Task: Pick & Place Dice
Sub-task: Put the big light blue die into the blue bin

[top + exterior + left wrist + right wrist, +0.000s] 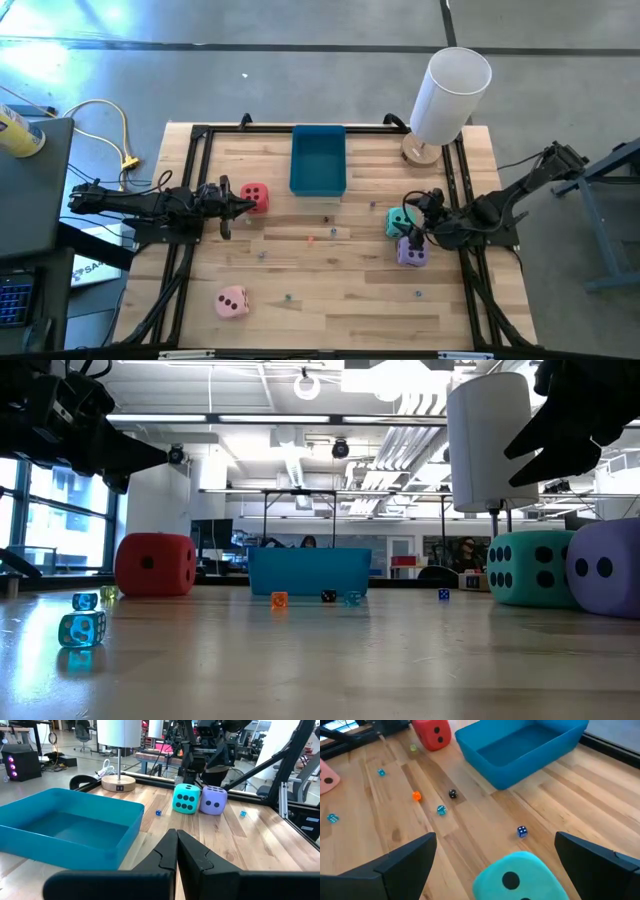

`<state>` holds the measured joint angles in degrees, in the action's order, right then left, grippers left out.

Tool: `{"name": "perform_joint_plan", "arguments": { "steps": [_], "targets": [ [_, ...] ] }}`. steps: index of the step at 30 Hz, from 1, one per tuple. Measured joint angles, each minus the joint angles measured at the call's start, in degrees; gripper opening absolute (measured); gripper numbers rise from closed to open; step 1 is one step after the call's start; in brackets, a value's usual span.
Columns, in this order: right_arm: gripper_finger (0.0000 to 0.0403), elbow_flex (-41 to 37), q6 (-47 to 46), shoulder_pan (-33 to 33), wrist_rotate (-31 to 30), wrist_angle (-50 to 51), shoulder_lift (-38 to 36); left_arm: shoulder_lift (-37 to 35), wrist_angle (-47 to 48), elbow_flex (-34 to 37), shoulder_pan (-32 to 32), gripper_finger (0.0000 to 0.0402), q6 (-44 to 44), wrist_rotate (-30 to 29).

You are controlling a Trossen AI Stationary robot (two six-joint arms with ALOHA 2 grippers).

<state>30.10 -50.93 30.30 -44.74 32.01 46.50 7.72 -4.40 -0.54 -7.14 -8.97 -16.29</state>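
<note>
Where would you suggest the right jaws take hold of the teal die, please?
Probably from straight above, closing on two opposite flat sides of the teal die. The open right gripper already straddles it. The lilac die crowds one side, so grip the other pair.

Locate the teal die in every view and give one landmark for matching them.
High view: teal die right of centre, beside the purple die.
Low view: far right, left of the purple die.
Left wrist view: upper middle, beside the purple die.
Right wrist view: bottom edge, between the right arm's fingers.
Shared landmark: blue tray.
</note>
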Motion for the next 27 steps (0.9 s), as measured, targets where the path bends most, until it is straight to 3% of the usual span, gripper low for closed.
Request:
{"name": "perform_joint_plan", "arguments": {
  "steps": [11, 16, 20, 27],
  "targets": [
    [0.0398, 14.14, -0.44, -0.28, 4.92, 15.17, 4.56, 0.01, 0.04, 0.0, 0.0, 0.0, 0.0, -0.02],
    [0.0398, 18.96, -9.52, -2.96, 12.11, 21.3, 10.18, 0.0, 0.04, 0.0, 0.0, 0.0, 0.0, -0.02],
    [0.0398, 20.23, -16.71, -7.06, 18.62, 28.29, 14.46, 0.01, 0.04, 0.0, 0.0, 0.0, 0.0, -0.02],
    [0.0398, 20.23, -14.01, -13.3, 22.91, 31.24, 19.33, -0.01, 0.04, 0.0, 0.0, 0.0, 0.0, -0.2]
  ]
}}
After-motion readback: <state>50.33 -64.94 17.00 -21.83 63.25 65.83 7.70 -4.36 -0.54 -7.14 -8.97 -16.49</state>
